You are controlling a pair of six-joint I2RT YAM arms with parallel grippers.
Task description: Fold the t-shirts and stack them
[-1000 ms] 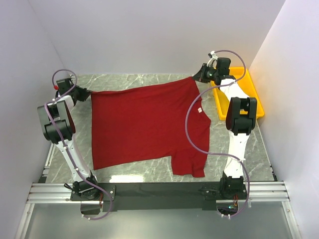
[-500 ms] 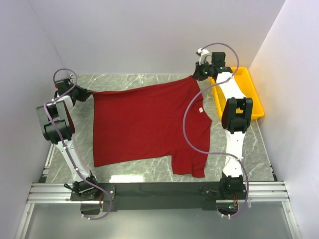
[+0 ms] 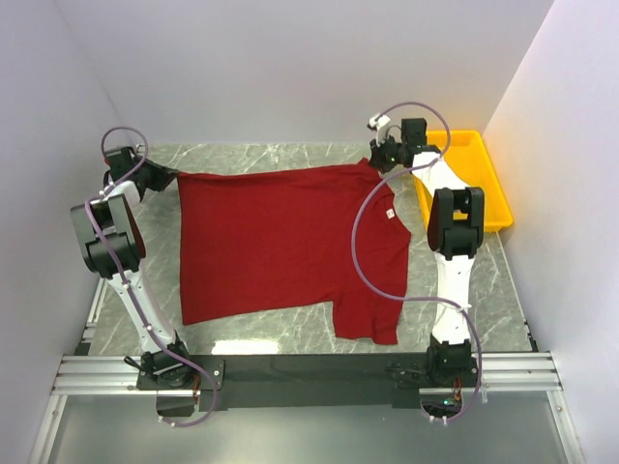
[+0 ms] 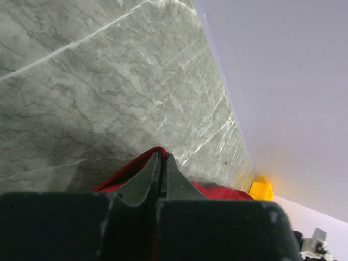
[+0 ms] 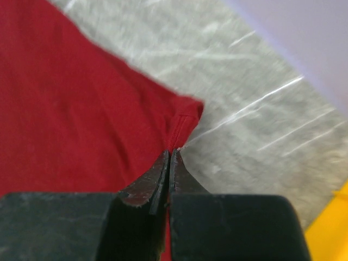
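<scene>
Two pinches, one shirt: the far edge goes level.

Top view: the right gripper (image 3: 375, 160) has come down, just left of the tray (image 3: 498, 193) at upper right. The shirt (image 3: 280, 242), spread mid-frame on the table (image 3: 271, 155), now has a nearly flat far edge where it slanted up a second ago. The left gripper (image 3: 166, 176) at upper left barely moves. Left wrist: jaws together on a red hem (image 4: 128, 171), bottom centre. Right wrist: jaws clamped on the shirt's corner (image 5: 182, 122), centre. The spread looks done, and folding probably comes next.
</scene>
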